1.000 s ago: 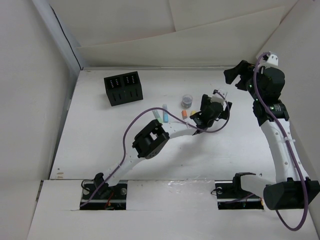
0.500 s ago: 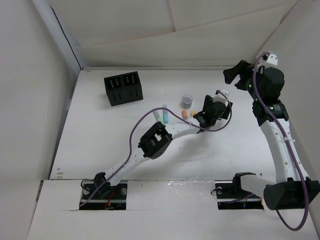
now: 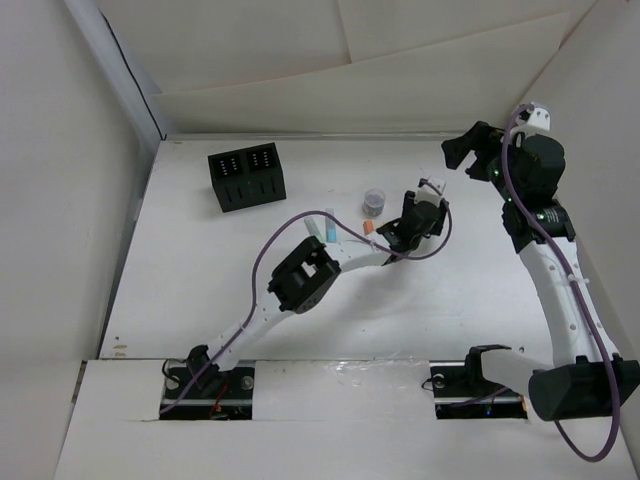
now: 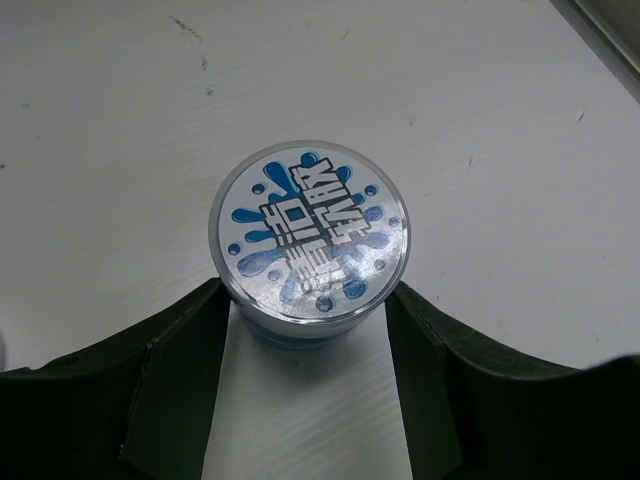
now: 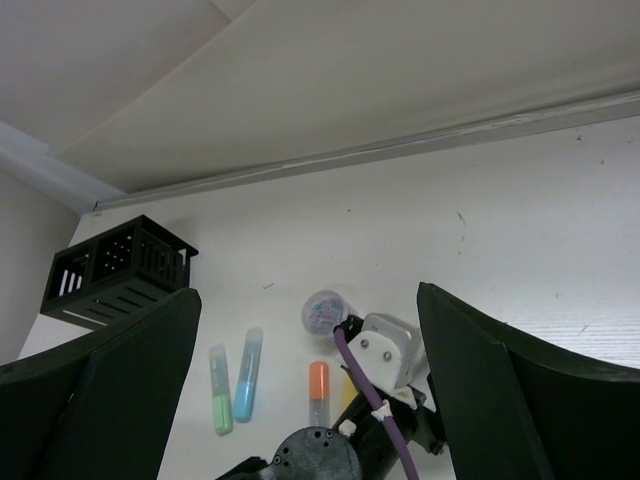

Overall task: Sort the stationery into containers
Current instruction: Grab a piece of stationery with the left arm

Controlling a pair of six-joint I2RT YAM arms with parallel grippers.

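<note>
A small round clear cup (image 4: 310,235) with a blue splash label on its lid stands on the white table. My left gripper (image 4: 308,300) is shut on it, a black finger (image 4: 200,360) touching each side. From above, the cup (image 3: 374,202) is hidden beneath the left gripper (image 3: 388,216). The green (image 5: 220,400), light blue (image 5: 247,370) and orange (image 5: 318,385) markers lie flat near it; the yellow marker (image 5: 350,385) is half hidden by the left wrist. The black organizer (image 3: 247,178) stands at the far left. My right gripper (image 3: 462,150) hangs open, high at the far right, holding nothing.
White walls close the table in at the back and both sides. The left arm (image 3: 300,280) stretches diagonally across the middle with its purple cable looping above it. The markers lie between the organizer (image 5: 115,268) and the cup (image 5: 325,310).
The left gripper has come down to the cup and its fingers have closed in from wide open onto the cup's sides. The right arm has barely shifted.
</note>
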